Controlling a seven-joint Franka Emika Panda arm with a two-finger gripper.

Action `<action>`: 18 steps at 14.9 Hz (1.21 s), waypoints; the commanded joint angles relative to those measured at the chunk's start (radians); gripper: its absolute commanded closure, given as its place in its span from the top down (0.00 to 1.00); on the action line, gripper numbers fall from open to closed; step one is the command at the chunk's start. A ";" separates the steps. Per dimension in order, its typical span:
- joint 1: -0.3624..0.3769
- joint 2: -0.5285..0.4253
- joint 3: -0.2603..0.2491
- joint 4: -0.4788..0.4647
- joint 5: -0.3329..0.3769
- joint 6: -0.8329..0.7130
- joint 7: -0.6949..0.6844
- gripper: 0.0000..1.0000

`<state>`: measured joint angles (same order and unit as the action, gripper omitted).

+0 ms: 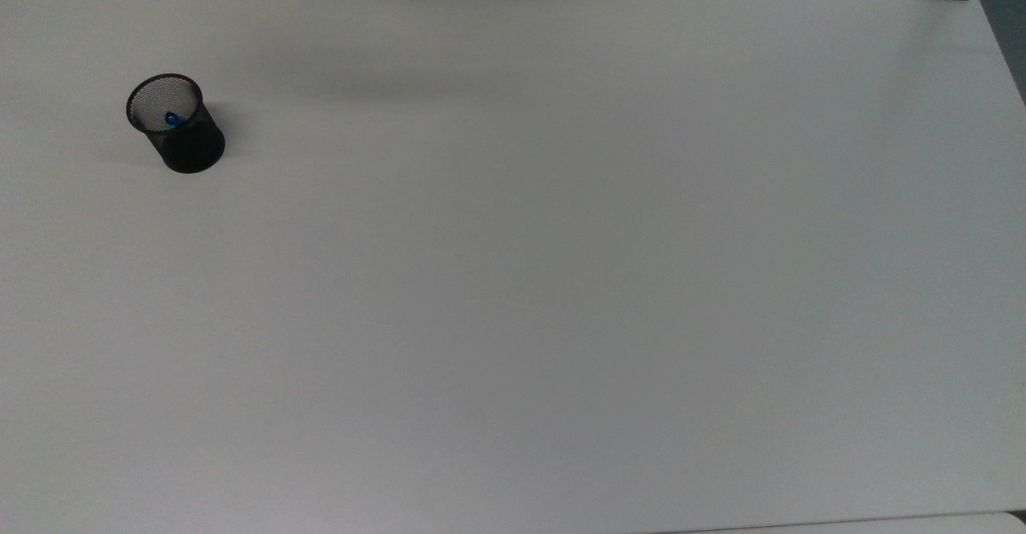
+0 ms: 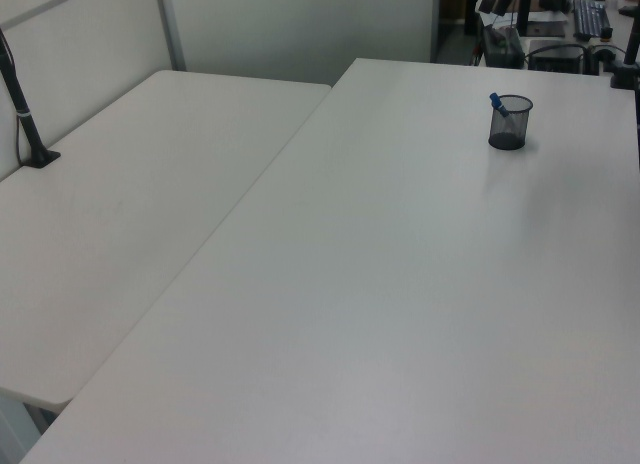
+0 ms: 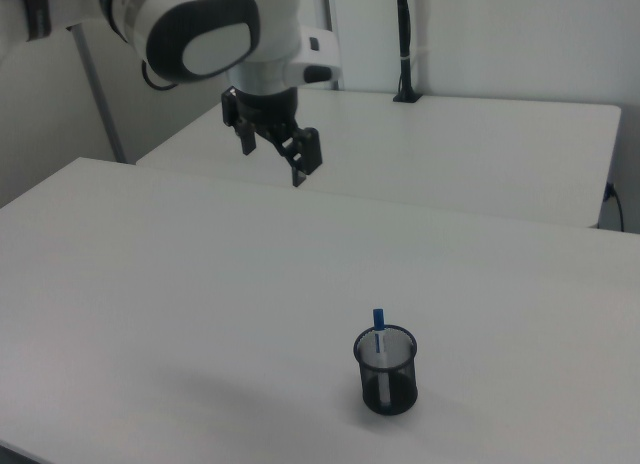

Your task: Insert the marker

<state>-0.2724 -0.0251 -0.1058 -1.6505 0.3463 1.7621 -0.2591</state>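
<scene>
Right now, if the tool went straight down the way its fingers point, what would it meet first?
Probably the bare white tabletop. The tool hangs high, well away from the black mesh cup holding the blue-capped marker; depth is uncertain.

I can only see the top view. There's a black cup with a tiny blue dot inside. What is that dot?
Observer: It's the blue end of the marker. In the right view it stands upright in the mesh cup, blue tip poking above the rim.
Operator: Is the marker's body blue too?
Observer: No, the right view shows a white barrel below the blue tip.
Operator: Where did the robot hand go?
Observer: In the right view the gripper hangs high above the table, well away from the cup, toward the right view's upper left.
Operator: Is it holding anything?
Observer: No, its fingers are spread apart with nothing between them.
</scene>
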 commanded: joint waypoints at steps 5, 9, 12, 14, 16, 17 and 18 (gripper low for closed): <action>0.266 -0.015 -0.017 0.012 -0.320 -0.043 0.317 1.00; 0.288 0.002 -0.006 0.004 -0.420 -0.030 0.308 1.00; 0.285 0.014 0.017 0.004 -0.472 -0.032 0.275 1.00; 0.277 0.024 0.031 0.004 -0.483 -0.035 0.262 1.00; 0.271 0.019 0.031 0.006 -0.480 -0.042 0.248 1.00; 0.262 0.017 0.031 0.006 -0.471 -0.044 0.248 1.00; 0.257 0.016 0.032 0.005 -0.469 -0.046 0.259 1.00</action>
<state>0.0042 0.0068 -0.0813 -1.6415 -0.1204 1.7455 0.0189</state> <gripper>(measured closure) 0.000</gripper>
